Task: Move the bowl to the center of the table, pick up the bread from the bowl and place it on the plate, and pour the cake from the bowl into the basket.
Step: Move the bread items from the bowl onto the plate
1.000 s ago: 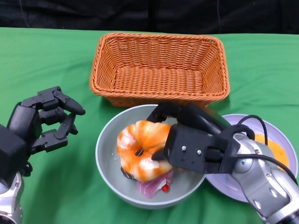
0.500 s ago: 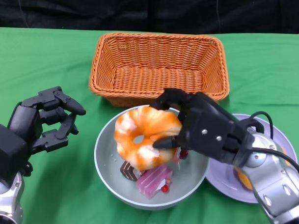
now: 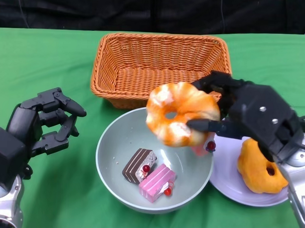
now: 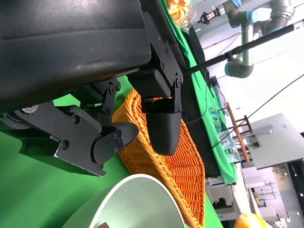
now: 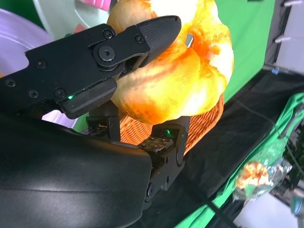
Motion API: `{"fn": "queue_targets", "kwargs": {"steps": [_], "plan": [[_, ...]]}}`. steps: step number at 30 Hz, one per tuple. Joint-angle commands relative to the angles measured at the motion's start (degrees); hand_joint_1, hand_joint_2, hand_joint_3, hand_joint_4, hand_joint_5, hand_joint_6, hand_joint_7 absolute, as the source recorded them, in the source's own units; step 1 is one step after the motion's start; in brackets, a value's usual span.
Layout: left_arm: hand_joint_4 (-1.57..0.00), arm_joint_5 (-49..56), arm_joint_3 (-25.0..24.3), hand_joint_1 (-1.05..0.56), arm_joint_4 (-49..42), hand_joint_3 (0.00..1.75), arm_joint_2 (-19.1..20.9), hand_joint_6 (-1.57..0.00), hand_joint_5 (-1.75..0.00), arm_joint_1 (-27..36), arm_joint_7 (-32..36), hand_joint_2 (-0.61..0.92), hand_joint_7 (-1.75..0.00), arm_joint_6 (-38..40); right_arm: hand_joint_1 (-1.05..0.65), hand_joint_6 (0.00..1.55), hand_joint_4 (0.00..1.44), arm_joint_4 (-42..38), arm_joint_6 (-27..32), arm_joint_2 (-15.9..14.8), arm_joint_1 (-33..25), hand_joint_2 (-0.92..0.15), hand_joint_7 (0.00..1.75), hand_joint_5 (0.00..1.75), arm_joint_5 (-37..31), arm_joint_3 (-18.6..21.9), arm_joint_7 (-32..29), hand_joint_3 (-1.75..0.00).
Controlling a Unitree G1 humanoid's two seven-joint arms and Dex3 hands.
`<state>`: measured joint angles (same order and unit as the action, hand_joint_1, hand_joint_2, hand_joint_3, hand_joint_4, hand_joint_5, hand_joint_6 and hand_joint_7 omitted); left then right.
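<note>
The right hand [image 3: 252,120] grips the ring-shaped bread [image 3: 181,114], tilted with its hole facing the camera, above the bowl [image 3: 111,157] rim; the left hand [image 3: 39,125] is empty, fingers apart.

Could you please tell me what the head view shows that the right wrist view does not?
Only the head view shows the left hand, the brown cake piece in the bowl and the second bread on the plate. Only the right wrist view shows a crinkled wrapper beyond the table. Both show the right hand holding the bread, the basket and the plate.
</note>
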<state>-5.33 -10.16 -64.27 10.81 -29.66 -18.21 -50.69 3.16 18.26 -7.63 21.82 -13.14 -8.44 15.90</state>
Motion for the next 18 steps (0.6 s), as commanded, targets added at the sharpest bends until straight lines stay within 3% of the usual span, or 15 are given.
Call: {"fn": "queue_targets", "kwargs": {"steps": [1, 18], "plan": [[-0.76, -0.6, -0.6, 0.02, 0.0, 0.87, 1.1, -0.79, -1.57, 0.4, -1.0, 0.71, -1.18, -0.1, -0.32, 0.70, 0.64, -0.1, -1.3, -1.0, -1.0, -0.92, 0.95, 1.57, 1.5, 1.7, -0.7, -0.12], [-0.76, -0.2, -0.5, 0.00, 0.0, 0.89, 0.7, -0.79, -1.58, 0.3, -0.6, 0.69, -1.19, -0.3, -0.33, 0.70, 0.68, -2.8, -3.7, 0.5, -1.0, -0.92, 0.93, 1.49, 2.6, 0.5, -2.2, -0.13]]}}
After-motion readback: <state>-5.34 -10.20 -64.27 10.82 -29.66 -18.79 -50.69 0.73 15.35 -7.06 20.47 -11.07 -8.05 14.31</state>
